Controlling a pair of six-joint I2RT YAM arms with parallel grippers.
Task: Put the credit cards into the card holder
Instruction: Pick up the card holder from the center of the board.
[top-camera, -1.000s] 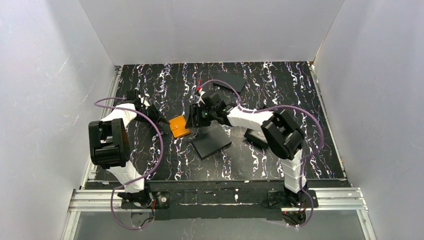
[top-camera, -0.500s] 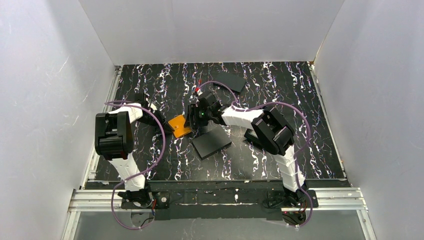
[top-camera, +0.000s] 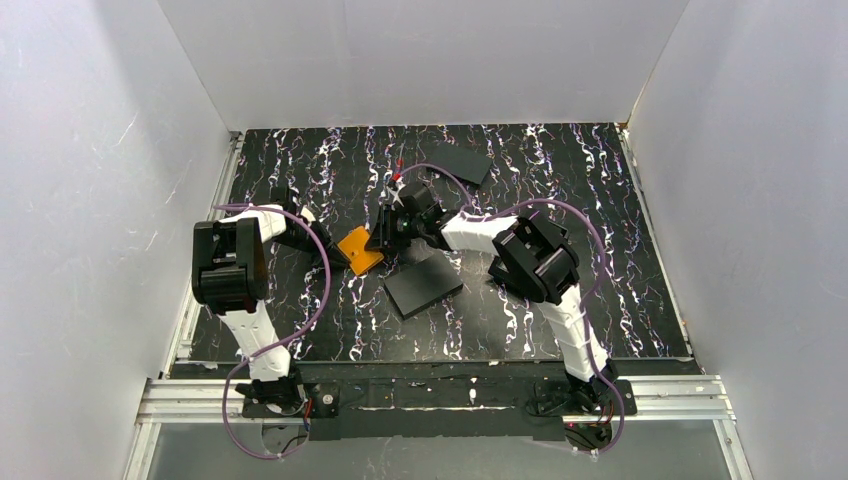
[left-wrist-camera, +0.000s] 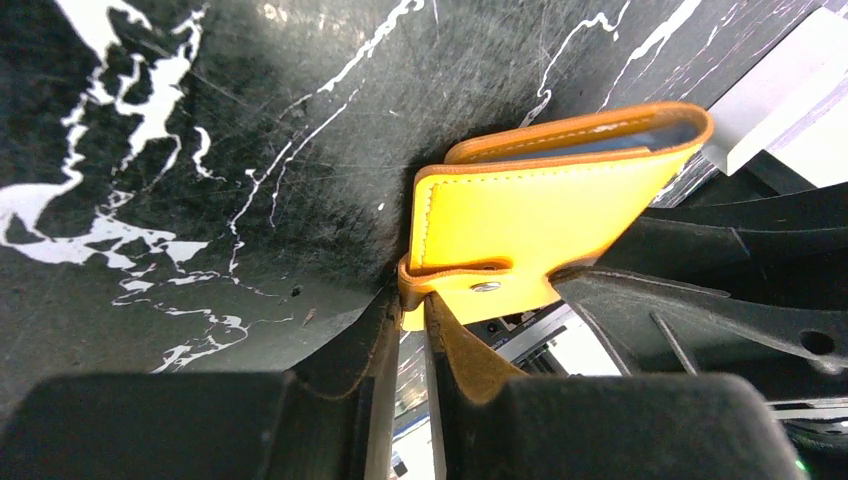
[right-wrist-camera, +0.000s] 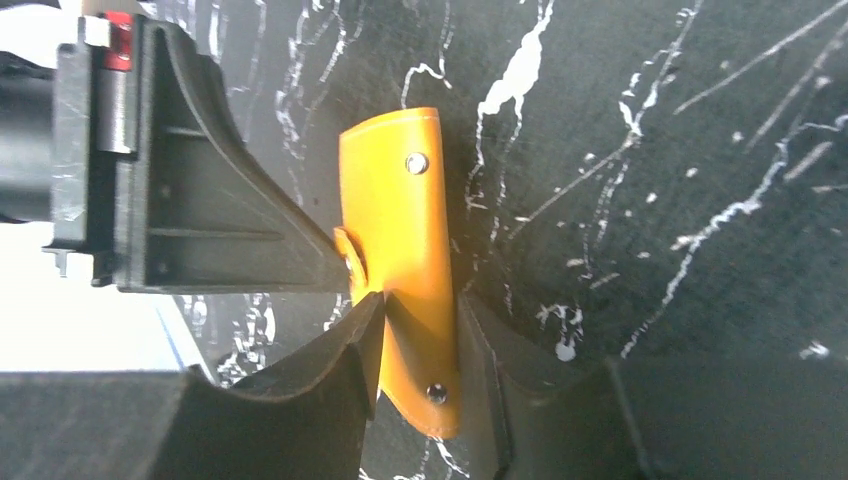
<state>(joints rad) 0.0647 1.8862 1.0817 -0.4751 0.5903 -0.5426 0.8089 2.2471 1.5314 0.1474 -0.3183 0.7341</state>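
The orange card holder (top-camera: 358, 248) stands on edge on the black marbled table, between my two grippers. My left gripper (left-wrist-camera: 420, 305) is shut on its small clasp tab (left-wrist-camera: 445, 282) at the lower left corner. The holder's mouth (left-wrist-camera: 610, 140) shows a pale blue-grey inside. From the opposite side, my right gripper (right-wrist-camera: 420, 345) has its two fingers pressed on both faces of the card holder (right-wrist-camera: 400, 225), near a snap stud (right-wrist-camera: 434, 392). In the top view the left gripper (top-camera: 335, 255) and the right gripper (top-camera: 384, 238) flank the holder. No credit cards show in any view.
Flat black rectangles lie on the table: one (top-camera: 423, 284) just in front of the holder, one (top-camera: 462, 163) at the back, one (top-camera: 505, 272) partly under the right arm. White walls enclose the table on three sides.
My left gripper has closed on the clasp tab. The right gripper's jaws have narrowed around the holder. The right arm's elbow has swung left, and the holder has shifted slightly.
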